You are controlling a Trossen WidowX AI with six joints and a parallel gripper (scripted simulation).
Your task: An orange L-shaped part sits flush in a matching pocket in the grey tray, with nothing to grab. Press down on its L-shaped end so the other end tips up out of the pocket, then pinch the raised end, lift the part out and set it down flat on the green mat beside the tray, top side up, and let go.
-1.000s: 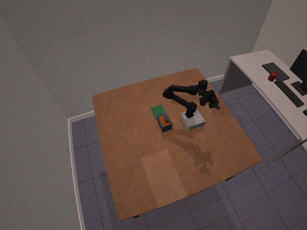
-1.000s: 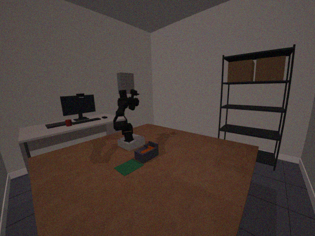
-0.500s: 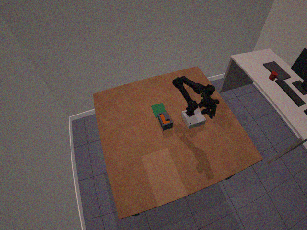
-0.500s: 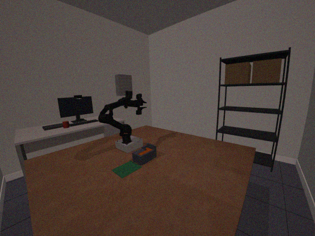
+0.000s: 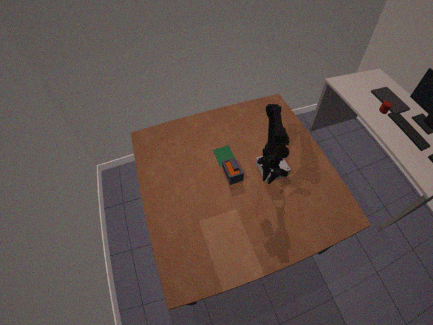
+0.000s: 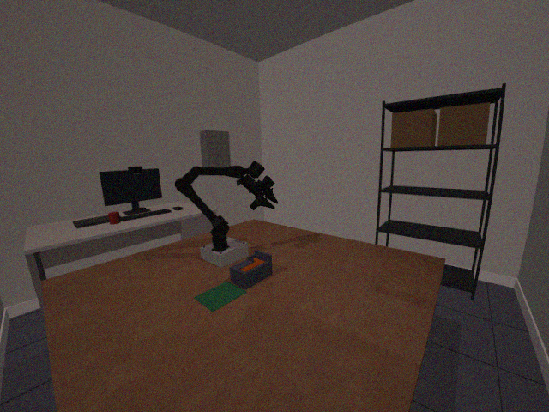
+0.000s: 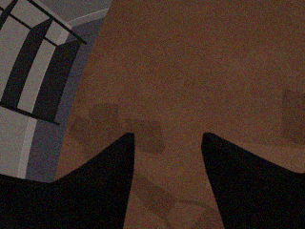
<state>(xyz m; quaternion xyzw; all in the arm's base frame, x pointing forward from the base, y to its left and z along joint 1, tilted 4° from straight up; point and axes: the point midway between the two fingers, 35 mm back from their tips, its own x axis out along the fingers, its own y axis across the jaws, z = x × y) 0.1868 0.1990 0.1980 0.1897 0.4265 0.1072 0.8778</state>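
Note:
The orange L-shaped part (image 5: 229, 168) (image 6: 252, 266) lies in the pocket of the grey tray (image 5: 235, 179) (image 6: 254, 278), and neither end looks raised. Its L-shaped end is the one farther from the mat. The green mat (image 5: 222, 153) (image 6: 218, 296) lies flat against the tray's other end, with nothing on it. My gripper (image 5: 277, 177) (image 6: 275, 204) (image 7: 168, 140) is partly open and empty. It hangs high above the table, off to one side of the tray. The wrist view shows only tabletop between the fingertips; part, tray and mat are out of that view.
The arm's pale base (image 6: 224, 255) stands on the brown table (image 5: 181, 181) (image 6: 310, 336) (image 7: 200, 57) close to the tray. A white desk (image 5: 353, 87) (image 6: 57, 234) with a red cup (image 5: 385, 107) (image 6: 113, 217) stands beyond the table. A black shelf rack (image 6: 437, 191) stands by the wall.

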